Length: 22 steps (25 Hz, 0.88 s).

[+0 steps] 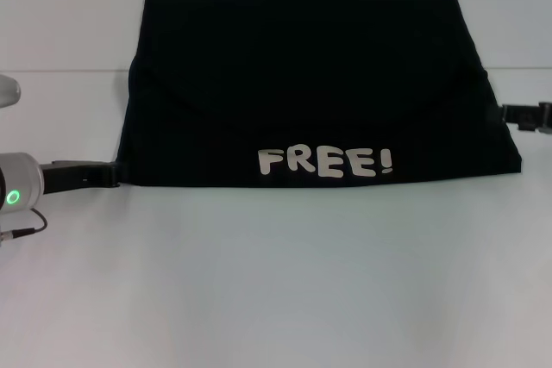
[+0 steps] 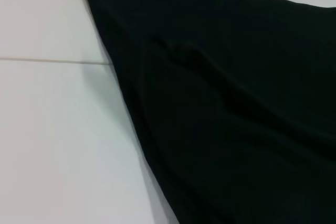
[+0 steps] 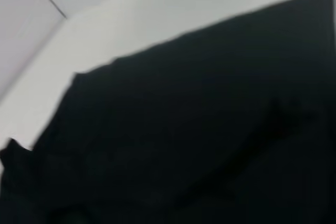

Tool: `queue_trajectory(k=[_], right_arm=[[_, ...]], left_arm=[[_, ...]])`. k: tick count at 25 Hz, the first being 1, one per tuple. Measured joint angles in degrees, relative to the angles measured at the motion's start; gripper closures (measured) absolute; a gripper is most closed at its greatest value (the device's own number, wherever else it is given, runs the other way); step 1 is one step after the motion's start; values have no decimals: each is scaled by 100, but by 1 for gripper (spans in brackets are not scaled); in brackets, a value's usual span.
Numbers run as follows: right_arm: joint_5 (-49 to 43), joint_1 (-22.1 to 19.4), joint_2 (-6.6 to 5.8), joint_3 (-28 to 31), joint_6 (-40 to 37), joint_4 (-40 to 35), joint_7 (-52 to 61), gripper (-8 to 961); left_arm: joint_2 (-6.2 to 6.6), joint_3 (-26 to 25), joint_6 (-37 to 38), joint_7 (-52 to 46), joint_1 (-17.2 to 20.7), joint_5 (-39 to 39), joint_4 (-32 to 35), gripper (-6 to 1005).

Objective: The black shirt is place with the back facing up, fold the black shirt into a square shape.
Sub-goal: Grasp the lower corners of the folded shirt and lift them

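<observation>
At the near left corner of the black shirt (image 1: 319, 84), the left gripper (image 1: 108, 175) is set against the hem; the right gripper (image 1: 511, 115) is set at the right edge. Whether either gripper's fingers are open or closed cannot be told. The shirt is spread folded on the white desk (image 1: 276, 282), lettering uppermost. A crosswise fold is judged next, so both edges must be gripped evenly.

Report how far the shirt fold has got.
Done: the shirt lies on the table folded once into a wide band, with the FREE! lettering along its near edge. In hand: the left tool sits at the shirt's near left corner and the right tool at its right edge. Left: it is wider than deep, so the sides still need folding in for a square.
</observation>
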Motion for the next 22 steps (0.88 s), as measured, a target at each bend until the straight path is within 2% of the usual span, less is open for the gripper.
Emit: queue_trajectory(k=[7,15,22], right_arm=[[-697,61,-16,-364,410,0,590,179],[-716,129,177,-611,1112,104,538,178],[-717,280,210,-723,1379,440,538,179]], left_arm=[[27,-20,258,-1,16,12,116,995],[53,-21,248,-1,-16,73,115,993],[60,-19,203,-1,-34,74,101,991]])
